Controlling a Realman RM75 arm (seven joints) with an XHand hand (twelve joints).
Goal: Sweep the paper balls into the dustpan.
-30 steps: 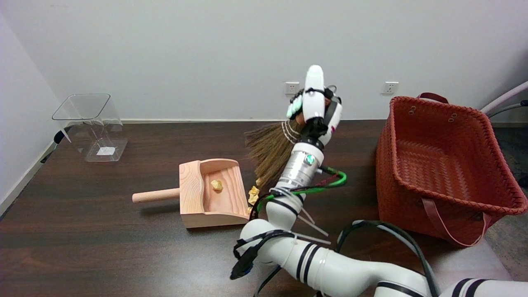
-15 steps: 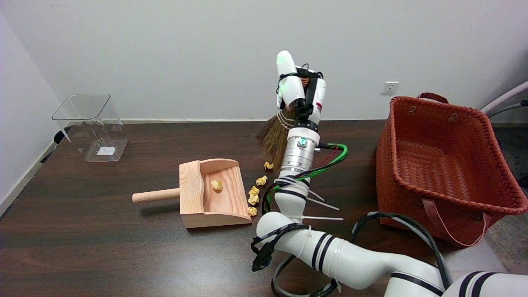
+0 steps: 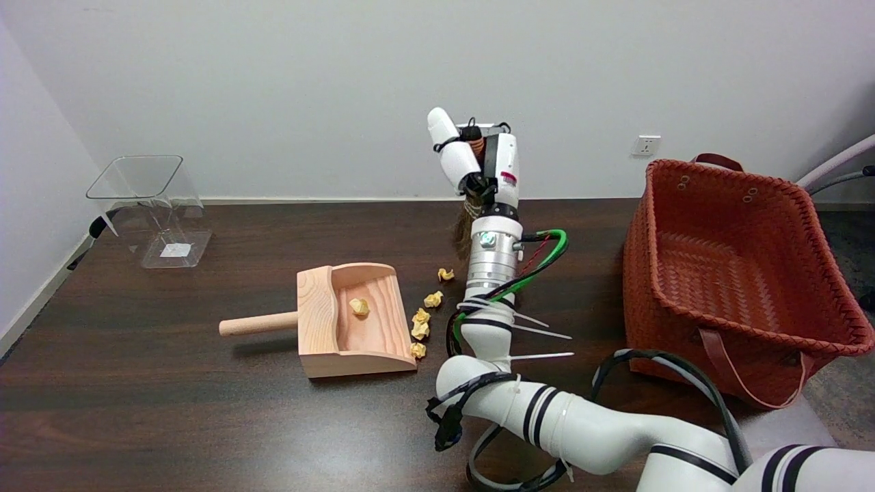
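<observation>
We're mid-sweep, and the right hand (image 3: 478, 160) has swung across to the left since a second ago. Back then the broom (image 3: 465, 229) had its bristles fanned out low, just beside the dustpan (image 3: 352, 321) mouth; now only a narrow tuft shows, tucked behind the wrist. The hand is clenched around the broom's handle, and most of the broom is hidden behind hand and arm.

That move uncovers what is left. One paper ball (image 3: 358, 306) sits inside the dustpan, as it did before. The loose paper balls (image 3: 420, 326) lie on the table just outside the open mouth: three stacked close by the right edge, then two more (image 3: 438, 287) trailing up and to the right. We'd call the job barely begun, one in and five to go, and this looks like a wind-up for a fresh stroke.

The broom's long axis runs nearly upright, bristles pointing down toward the table, handle end up in the fist. The dustpan lies with its long axis left to right, round handle (image 3: 258, 323) sticking out left, open mouth facing right toward the balls, so a right-to-left sweep suits it.
</observation>
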